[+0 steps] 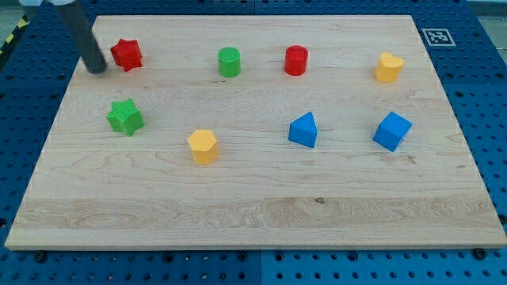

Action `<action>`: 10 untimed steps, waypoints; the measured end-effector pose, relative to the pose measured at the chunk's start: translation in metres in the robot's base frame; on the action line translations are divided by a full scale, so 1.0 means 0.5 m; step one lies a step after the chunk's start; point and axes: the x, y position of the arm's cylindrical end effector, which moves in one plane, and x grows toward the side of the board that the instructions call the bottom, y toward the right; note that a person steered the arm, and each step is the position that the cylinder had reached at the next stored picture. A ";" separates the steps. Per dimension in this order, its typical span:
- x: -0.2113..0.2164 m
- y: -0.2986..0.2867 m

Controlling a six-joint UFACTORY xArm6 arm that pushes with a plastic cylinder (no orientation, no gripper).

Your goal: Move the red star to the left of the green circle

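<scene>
One red star [126, 54], knobbly and bright, is seen near the bench's [253, 214] top left, well left of the green circle [229, 62]. My tip [97, 67] is placed just left of it. No claw is fitted. Blue pegboard [483, 95] surrounds the wood.

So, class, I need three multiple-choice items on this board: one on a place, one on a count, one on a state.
1. Where is my tip? A) just left of the red star B) beside the blue cube C) at the board's bottom edge
2. How many blue blocks? A) one B) two C) four
3. The red star and green circle are: A) touching B) stacked C) apart

A: the rod ends beside the star's left side.
B: a cube and a blue triangle.
C: bare wood shows between them.
</scene>
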 end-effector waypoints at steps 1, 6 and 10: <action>-0.052 0.129; -0.116 0.035; -0.092 0.277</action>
